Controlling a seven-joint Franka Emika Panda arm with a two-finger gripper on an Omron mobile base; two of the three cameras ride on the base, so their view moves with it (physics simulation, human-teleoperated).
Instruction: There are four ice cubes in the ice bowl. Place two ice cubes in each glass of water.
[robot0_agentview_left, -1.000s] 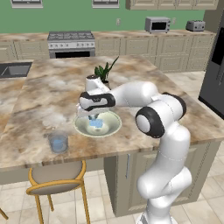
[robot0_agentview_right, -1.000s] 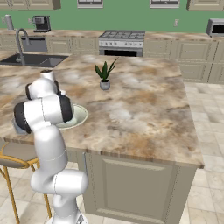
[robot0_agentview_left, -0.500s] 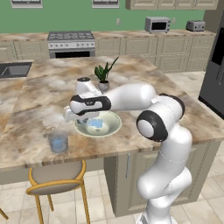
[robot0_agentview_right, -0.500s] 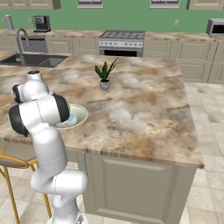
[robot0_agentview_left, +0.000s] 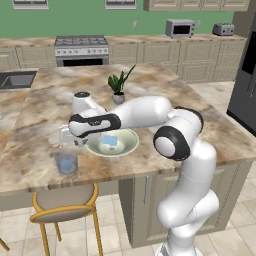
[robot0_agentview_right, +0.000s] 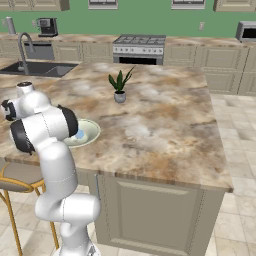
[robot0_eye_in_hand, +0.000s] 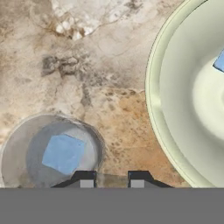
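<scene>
Surface (robot0_agentview_left: 150, 85) first: a broad marble island with plenty of bare room toward the stove side. Only the plant pot (robot0_agentview_left: 118, 97) stands behind the work area, well apart from it.

Arm (robot0_agentview_left: 150, 110) next. Over the last second it has swung off the bowl (robot0_agentview_left: 131, 145) and out to the left. It now reaches past the bowl's rim toward the front left part of the island. I read that as an empty move from bowl to glass, so no drop comes next.

Bowl sits in the right half of the hand view, with one cube (robot0_eye_in_hand: 220, 61) showing at the frame edge. From the left base view I make out pale blue in its middle.

Glass (robot0_eye_in_hand: 26, 131) lies at lower left in the hand view, just beside the bowl but not touching it, and already has a cube (robot0_eye_in_hand: 63, 153) inside. A glass (robot0_agentview_left: 66, 162) shows near the front edge. It's the same one.

End effector (robot0_eye_in_hand: 111, 181) is narrow, its tips just off the glass rim rather than over its centre. No cube is pinched between them.

Room is tight toward the front edge, with a stool (robot0_agentview_left: 60, 205) below. I'd shift over the mouth.
</scene>
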